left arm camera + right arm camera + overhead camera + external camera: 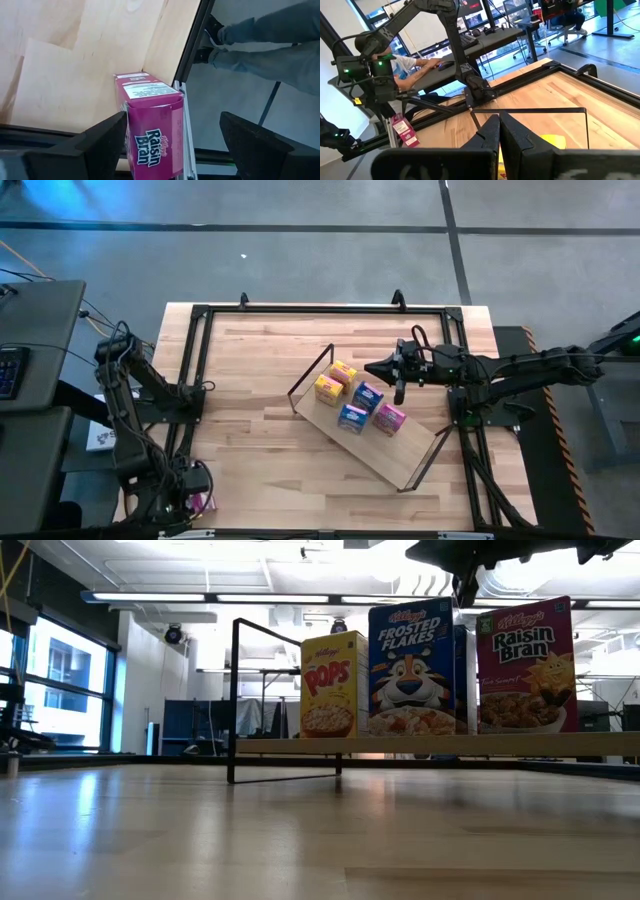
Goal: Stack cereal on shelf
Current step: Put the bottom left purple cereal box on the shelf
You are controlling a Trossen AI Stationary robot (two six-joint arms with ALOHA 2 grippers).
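While five small cardboard cereal boxes [356, 401] already stand on the long light-wood shelf board [400, 460] in the counter's middle, the sixth, a pink box [152, 127], sits at the near left corner below the left pincer's [172, 145] wide fingers; next it must move down around the box, then squeeze and lift; the right pincer [500, 131], pressed together and holding nothing, hangs over the shelf.

grey floor [300, 260], big windows [60, 680]

The second blue box [461, 680] is hiding behind the Frosted Flakes box [411, 668], only an edge peeking out.
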